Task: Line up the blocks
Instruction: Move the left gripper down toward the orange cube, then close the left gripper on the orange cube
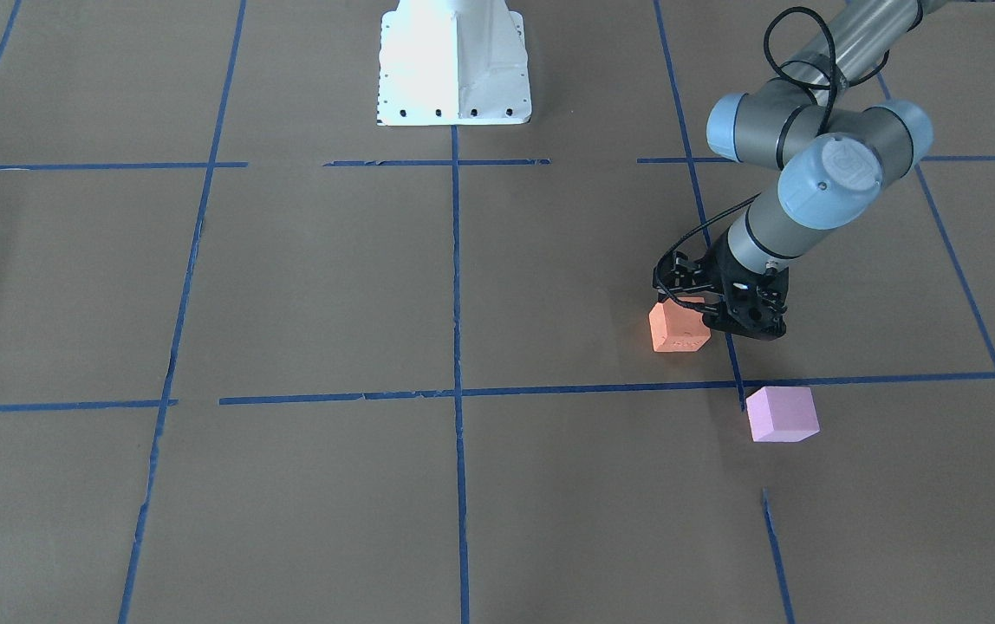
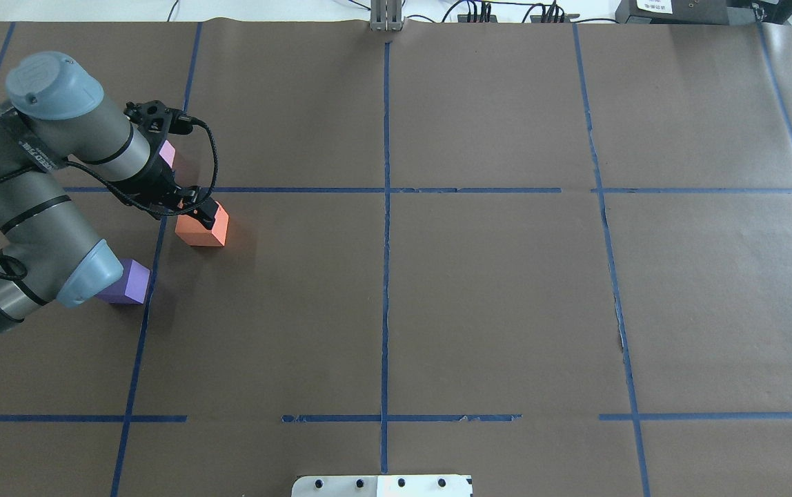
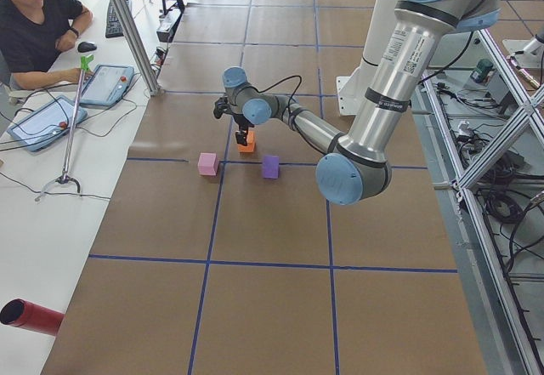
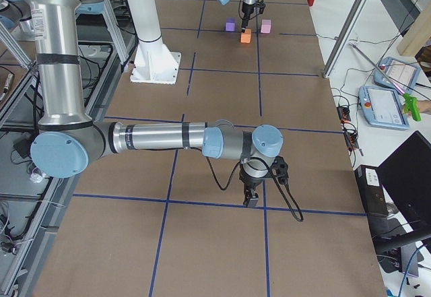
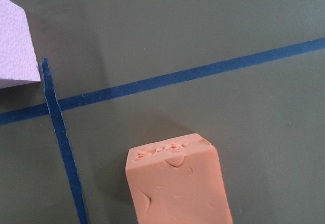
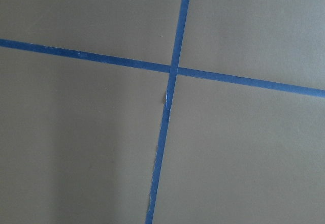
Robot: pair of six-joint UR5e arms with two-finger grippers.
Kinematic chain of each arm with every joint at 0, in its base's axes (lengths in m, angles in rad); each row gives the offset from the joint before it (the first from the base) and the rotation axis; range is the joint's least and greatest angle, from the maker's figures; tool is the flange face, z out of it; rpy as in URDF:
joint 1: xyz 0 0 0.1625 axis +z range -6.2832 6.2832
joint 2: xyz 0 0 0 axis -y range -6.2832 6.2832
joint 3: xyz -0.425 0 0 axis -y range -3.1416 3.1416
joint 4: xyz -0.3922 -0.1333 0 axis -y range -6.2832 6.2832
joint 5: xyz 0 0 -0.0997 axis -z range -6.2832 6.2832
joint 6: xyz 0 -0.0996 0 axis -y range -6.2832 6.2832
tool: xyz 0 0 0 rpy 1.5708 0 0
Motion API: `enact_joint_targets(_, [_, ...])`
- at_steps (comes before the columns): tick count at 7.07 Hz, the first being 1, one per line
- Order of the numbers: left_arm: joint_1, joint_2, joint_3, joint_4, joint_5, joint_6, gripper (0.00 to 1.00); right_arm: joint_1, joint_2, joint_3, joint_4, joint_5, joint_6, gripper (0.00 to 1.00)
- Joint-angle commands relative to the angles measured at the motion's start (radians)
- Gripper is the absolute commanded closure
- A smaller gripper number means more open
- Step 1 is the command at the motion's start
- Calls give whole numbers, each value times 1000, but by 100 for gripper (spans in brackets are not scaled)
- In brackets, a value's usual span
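The orange block [image 2: 203, 228] is sitting on the counter [image 2: 492, 290] in the robot's left half, just off a blue tape line [image 2: 150, 310] that's running away from the robot. It's lying toward the middle of the counter from that line. The pink block [image 2: 167, 153] and the purple block [image 2: 127, 281] are both sitting right by the same tape, pink farther out and purple closer to the base. So orange is roughly level with the gap between them, just bumped sideways.

The left hand [image 1: 710, 314] is hanging right on top of the orange block. One finger is overlapping its top edge in the overhead view, but the hand is wide open above the block, not clamping it. The wrist view is showing no fingers at all.

I'm guessing the move is sliding orange toward the tape and into that gap. The right hand [image 4: 251, 199] is parking well apart over a tape crossing, and it's wide open.
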Motion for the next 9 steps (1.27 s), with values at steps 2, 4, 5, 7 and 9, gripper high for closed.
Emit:
enact_joint_targets(2, [13, -4, 42, -54, -1, -77, 1, 0, 0, 0, 0, 0, 0, 0])
enact_joint_targets(4, [23, -13, 76, -103, -1, -165, 1, 0, -2, 0, 0, 0, 0, 0])
enact_joint_targets(5, [23, -18, 79, -105, -1, -173, 1, 0, -2, 0, 0, 0, 0, 0])
enact_joint_targets(7, [29, -19, 79, -105, 1, -188, 1, 0, 0, 0, 0, 0, 0, 0])
enact_joint_targets(9, [43, -19, 81, -105, 1, -208, 1, 0, -2, 0, 0, 0, 0, 0])
